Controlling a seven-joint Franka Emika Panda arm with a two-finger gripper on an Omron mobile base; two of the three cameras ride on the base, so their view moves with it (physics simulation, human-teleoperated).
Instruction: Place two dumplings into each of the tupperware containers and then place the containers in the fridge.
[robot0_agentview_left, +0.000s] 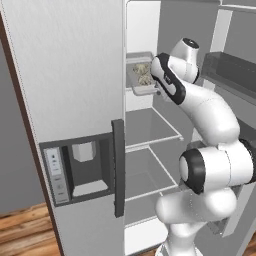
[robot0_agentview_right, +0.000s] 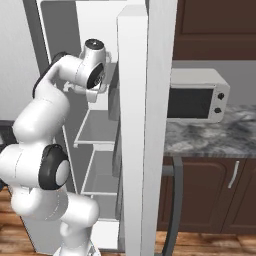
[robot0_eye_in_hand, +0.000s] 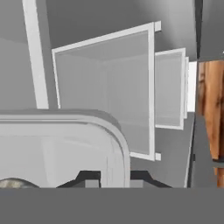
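The fridge (robot0_agentview_left: 75, 75) stands open, its light-grey door with the dark-framed water dispenser panel (robot0_agentview_left: 80, 170) filling the left of the left base view, and its pale interior with shelves (robot0_agentview_left: 150, 132) open to the right of it. The white arm (robot0_agentview_left: 210, 125) rises from the lower right of that view and reaches up into the upper part of the compartment. At its end it carries a whitish tupperware container (robot0_agentview_left: 142, 75), held at the near rim and sitting level above the 2 lower shelves, close to the inner left wall. Inside the tray lie pale, slightly greenish dumplings (robot0_agentview_left: 144, 74); they look like 2 lumps pressed together, though the exact count is hard to read at this size. In the hand view the gripper (robot0_eye_in_hand: 114, 179) sits at the bottom edge with its 2 dark tips drawn narrow on either side of the container's rounded rim (robot0_eye_in_hand: 118, 144), so the pincer is clamped on that rim. A sliver of a dumpling shows at the lower left corner of that view, and beyond the tray the fridge shelves appear stacked. In the right base view the arm bends into the fridge behind the edge of the open door (robot0_agentview_right: 145, 125), with a microwave (robot0_agentview_right: 197, 102) on a marbled counter (robot0_agentview_right: 215, 135) further right.
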